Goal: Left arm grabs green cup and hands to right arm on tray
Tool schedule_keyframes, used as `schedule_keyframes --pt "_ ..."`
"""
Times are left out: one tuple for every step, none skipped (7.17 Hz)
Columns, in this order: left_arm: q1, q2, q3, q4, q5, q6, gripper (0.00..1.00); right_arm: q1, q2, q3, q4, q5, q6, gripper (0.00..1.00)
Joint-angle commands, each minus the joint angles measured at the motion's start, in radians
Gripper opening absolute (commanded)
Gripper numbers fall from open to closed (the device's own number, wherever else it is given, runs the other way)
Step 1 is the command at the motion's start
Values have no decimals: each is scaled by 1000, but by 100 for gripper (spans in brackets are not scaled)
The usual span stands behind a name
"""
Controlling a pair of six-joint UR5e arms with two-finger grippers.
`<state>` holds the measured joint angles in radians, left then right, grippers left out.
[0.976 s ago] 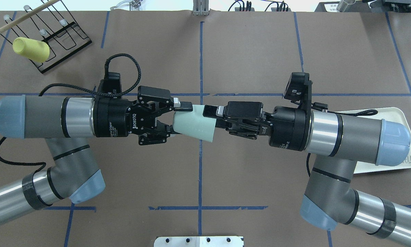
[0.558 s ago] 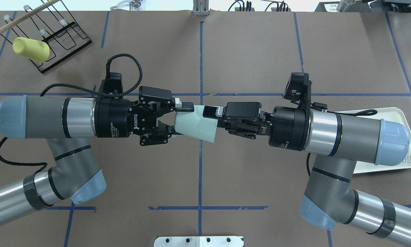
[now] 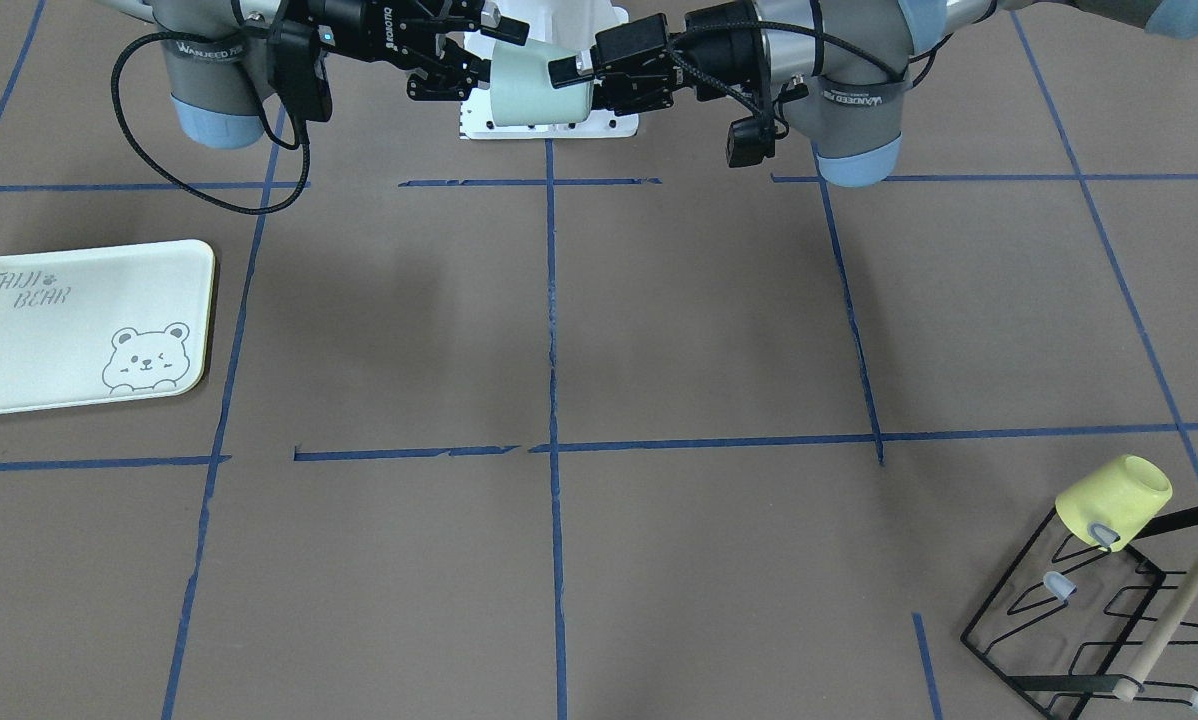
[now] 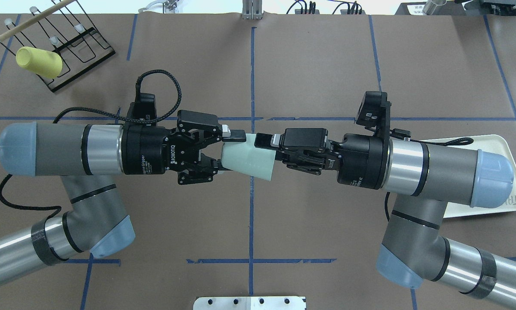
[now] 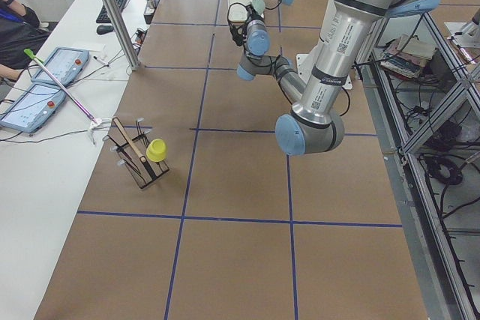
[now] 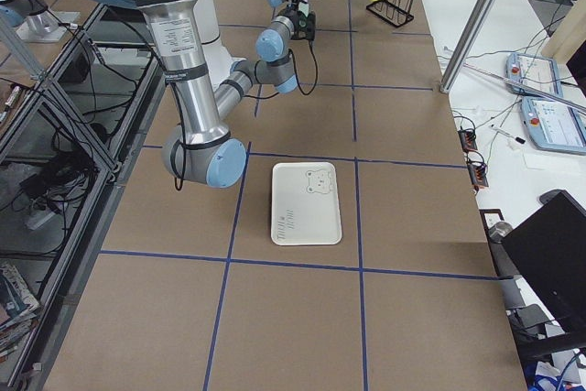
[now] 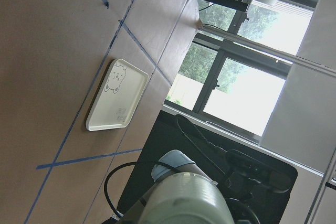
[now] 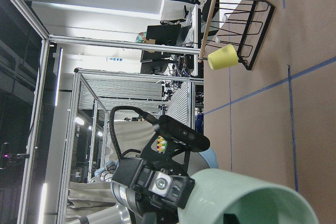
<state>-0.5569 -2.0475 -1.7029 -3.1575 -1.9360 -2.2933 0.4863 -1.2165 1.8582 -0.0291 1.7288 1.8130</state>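
The green cup is held on its side in mid-air over the table's centre line, rim toward my right arm. My left gripper is shut on its base end, one finger on each side. My right gripper is open at the rim: one finger lies over the cup's outer wall and one sits inside the mouth, as the right wrist view shows the cup. The front view shows the cup between the two grippers. The tray lies flat and bare on the table on my right side, partly under my right arm.
A yellow cup hangs on a black wire rack at the far left corner. A wooden stick lies across the rack. Blue tape lines grid the brown table. A white base plate sits at the near edge.
My left arm has pushed the green cup a little to the right, further onto my right gripper's fingers. My right arm has hardly moved.
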Motion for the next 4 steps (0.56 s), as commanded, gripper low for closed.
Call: schedule_keyframes --pt "3 0 0 1 9 0 26 0 0 -1 0 0 0 49" --pt "3 0 0 2 9 0 26 -2 0 -1 0 0 0 44" --pt "5 0 0 2 9 0 26 0 -2 -1 0 2 0 34" --pt "5 -2 0 2 9 0 26 0 -2 -2 -2 2 -1 31"
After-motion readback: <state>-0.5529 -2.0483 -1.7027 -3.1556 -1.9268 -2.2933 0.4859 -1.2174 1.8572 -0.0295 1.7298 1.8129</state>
